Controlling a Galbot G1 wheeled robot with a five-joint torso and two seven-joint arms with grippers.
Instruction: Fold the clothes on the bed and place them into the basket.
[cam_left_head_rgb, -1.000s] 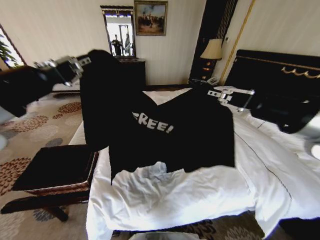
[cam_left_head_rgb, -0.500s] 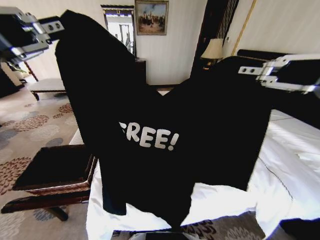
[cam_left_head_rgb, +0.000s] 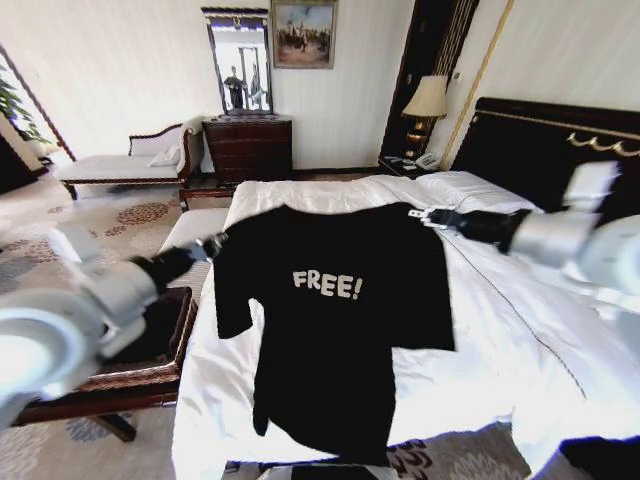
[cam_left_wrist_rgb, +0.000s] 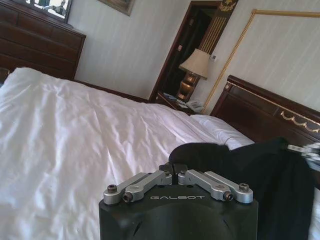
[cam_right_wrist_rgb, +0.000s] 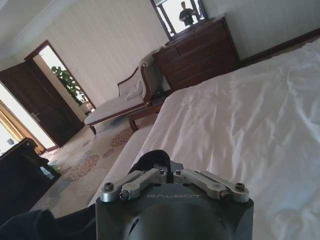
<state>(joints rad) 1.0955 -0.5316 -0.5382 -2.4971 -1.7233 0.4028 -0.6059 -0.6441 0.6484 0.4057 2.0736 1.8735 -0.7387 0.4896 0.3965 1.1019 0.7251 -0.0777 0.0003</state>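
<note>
The black T-shirt (cam_left_head_rgb: 340, 330) hangs spread between my grippers above the white bed (cam_left_head_rgb: 300, 195), its "FREE!" lettering readable and its hem hanging over the foot edge. My left gripper (cam_left_head_rgb: 213, 245) is shut on the shirt's left shoulder; the left wrist view has its fingertips (cam_left_wrist_rgb: 175, 176) pinched together on black cloth (cam_left_wrist_rgb: 260, 170). At the other shoulder my right gripper (cam_left_head_rgb: 420, 213) is shut on the fabric, and its wrist view shows a fold (cam_right_wrist_rgb: 152, 159) between the closed tips (cam_right_wrist_rgb: 172, 174). The wicker basket (cam_left_head_rgb: 140, 375) stands on the floor left of the bed, partly hidden by my left arm.
A black headboard (cam_left_head_rgb: 540, 140) and pillows (cam_left_head_rgb: 460, 185) are at the right. Against the far wall stand a dark dresser (cam_left_head_rgb: 248, 145), a white chaise longue (cam_left_head_rgb: 120, 160) and a lamp (cam_left_head_rgb: 425, 100). A white bench (cam_left_head_rgb: 190, 225) sits beside the bed. Patterned carpet lies to the left.
Both grippers have come down and forward from head height. The shirt, which hung in the air between them, now hangs lower above the bed.
</note>
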